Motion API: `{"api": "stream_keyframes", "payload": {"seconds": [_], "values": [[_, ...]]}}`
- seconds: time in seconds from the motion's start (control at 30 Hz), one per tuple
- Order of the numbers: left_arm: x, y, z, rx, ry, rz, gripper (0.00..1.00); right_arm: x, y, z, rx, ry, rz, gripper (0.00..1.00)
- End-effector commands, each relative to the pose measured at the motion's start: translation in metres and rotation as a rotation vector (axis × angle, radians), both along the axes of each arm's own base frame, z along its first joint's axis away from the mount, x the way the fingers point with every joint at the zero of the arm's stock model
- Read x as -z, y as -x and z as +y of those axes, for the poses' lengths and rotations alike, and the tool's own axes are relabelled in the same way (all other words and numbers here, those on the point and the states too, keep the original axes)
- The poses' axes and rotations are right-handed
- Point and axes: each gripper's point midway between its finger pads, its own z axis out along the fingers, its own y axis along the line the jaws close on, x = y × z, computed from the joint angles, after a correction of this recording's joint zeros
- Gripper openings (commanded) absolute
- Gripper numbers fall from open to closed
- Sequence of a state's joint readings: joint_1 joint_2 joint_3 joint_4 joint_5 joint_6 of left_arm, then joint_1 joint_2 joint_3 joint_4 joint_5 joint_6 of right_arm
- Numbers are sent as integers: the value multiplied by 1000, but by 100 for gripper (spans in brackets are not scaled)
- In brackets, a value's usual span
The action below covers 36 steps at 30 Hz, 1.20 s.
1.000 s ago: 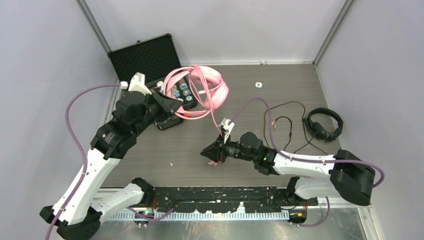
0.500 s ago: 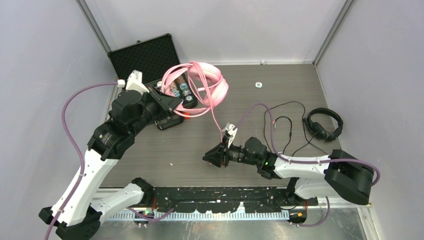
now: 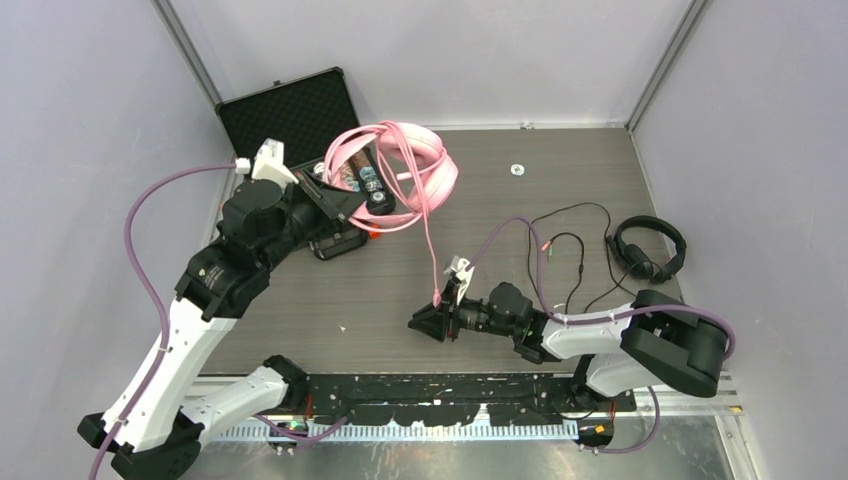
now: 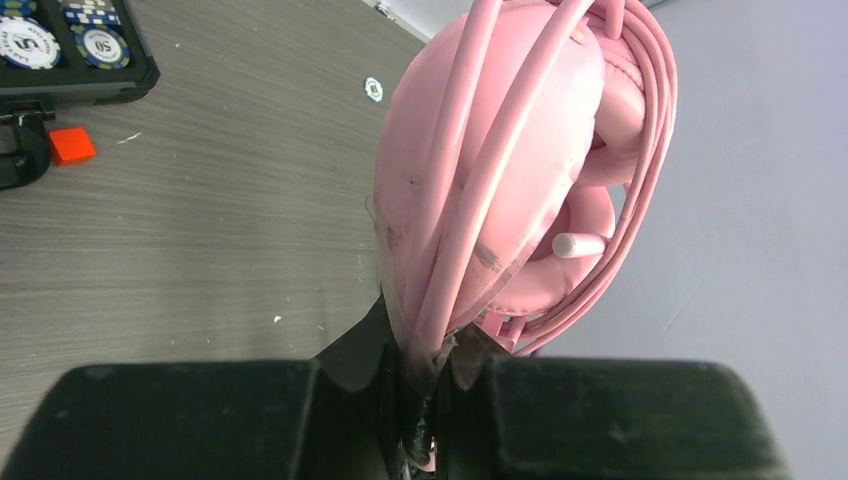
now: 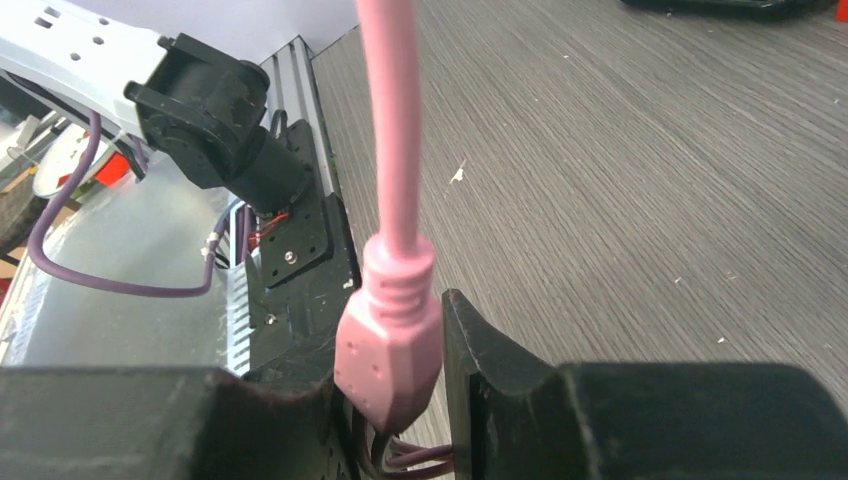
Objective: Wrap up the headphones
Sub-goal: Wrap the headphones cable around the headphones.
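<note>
- Nearest the arm bases, the right gripper (image 5: pixel 398 372) lay low over the grey wood-grain laminate table (image 3: pixel 560 170). Its black jaws stood either side of the moulded pink rubber plug (image 5: pixel 385 330), ribbed at the neck, and were still closing on it
- From that plug the smooth, round pink cable (image 3: pixel 428 240) rose in one straight free run to the headset, so I judged this last stretch not yet wound
- To the right, the small matte black over-ear headset (image 3: pixel 648 250) lay flat on the table, well apart from both grippers. Its thin black wire (image 3: pixel 560 240) sprawled beside it in loose curves, so that half of the job looked untouched
- Farther back on the left, the left gripper (image 4: pixel 425 375) was pinched tight on an edge of the glossy pink over-ear headset (image 4: pixel 480 180) and held it up off the table. The shell was hard curved plastic, scuffed with dark marks
- Several turns of the pink cable ran round that headset, some snug against the shell and others hanging slack. Its wrapping seemed well on but unfinished
- Behind it sat an open black hard case (image 3: pixel 285 115) with dimpled foam in the lid and round poker chips (image 3: pixel 365 185) in its tray, with a small orange block (image 4: pixel 70 145) beside it
- Farthest off, a small round white chip (image 3: pixel 517 169) lay alone near the back wall
</note>
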<state>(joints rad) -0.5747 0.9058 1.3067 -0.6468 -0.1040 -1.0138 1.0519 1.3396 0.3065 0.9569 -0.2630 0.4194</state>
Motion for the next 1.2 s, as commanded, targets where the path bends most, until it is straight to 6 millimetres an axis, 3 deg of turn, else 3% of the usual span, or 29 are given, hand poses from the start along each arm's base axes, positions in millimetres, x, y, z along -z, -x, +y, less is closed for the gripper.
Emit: {"api": "stream_keyframes", "payload": {"seconds": [0.0,0.07,0.23,0.37,0.67,0.93,1.07,1.17], "values": [[-79,3,-5,22,203,-197,0,-12,-5,0,29,-67,-57,32],[-80,4,-7,32,214,-198,0,-8,-8,-1,44,-60,-52,29],[-83,7,-13,64,236,-201,0,-3,-12,-3,71,-58,-53,11],[-89,14,-22,132,252,-222,0,-13,-17,-6,109,-83,-70,1],[-92,55,-68,506,330,-199,0,-51,-61,-29,267,-90,-178,0],[-90,88,-86,761,303,-169,0,-89,-96,-64,364,-186,-184,0],[-76,102,-93,918,206,-158,0,-111,-107,-82,386,-233,-187,1],[-58,114,-94,1048,113,-144,0,-124,-105,-85,356,-250,-173,1]]}}
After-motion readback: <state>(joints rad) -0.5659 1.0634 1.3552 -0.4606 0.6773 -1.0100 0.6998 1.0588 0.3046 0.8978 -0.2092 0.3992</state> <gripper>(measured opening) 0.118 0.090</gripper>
